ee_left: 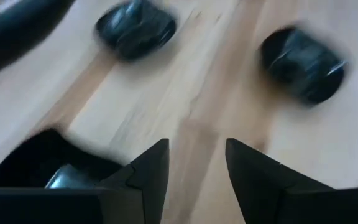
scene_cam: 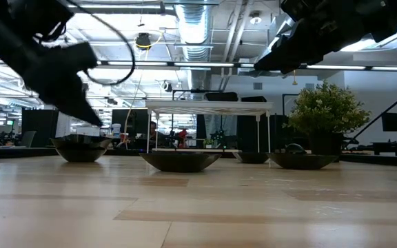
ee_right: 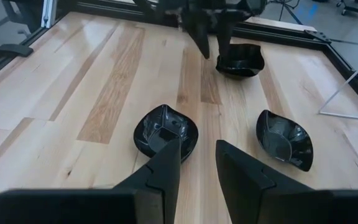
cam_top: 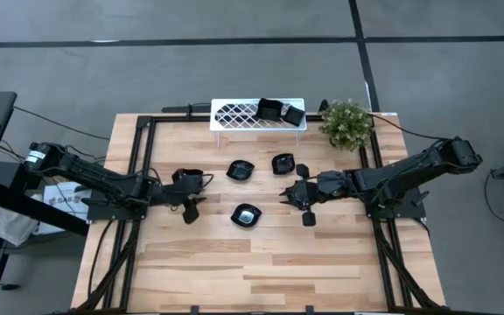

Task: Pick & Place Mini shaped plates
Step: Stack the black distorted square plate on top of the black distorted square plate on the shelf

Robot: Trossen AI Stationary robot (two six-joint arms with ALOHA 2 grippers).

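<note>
Several glossy black mini plates rest on their bases on the wooden table: one (cam_top: 247, 214) near the middle, one (cam_top: 241, 170) and one (cam_top: 283, 164) farther back, one (cam_top: 188, 178) at the left. Two more plates (cam_top: 269, 109) (cam_top: 293, 115) lie on the white lattice rack (cam_top: 234, 114). My left gripper (cam_top: 191, 206) (ee_left: 194, 152) is open, raised above the table, just near-side of the left plate (ee_left: 42, 165). My right gripper (cam_top: 294, 199) (ee_right: 197, 149) is open, raised, pointing at the middle plate (ee_right: 165, 130).
A potted green plant (cam_top: 346, 122) stands at the far right corner beside the rack. Black frame rails (cam_top: 138, 175) (cam_top: 379, 219) run along both table sides. Bare wood (cam_top: 252, 271) spans the near half of the table.
</note>
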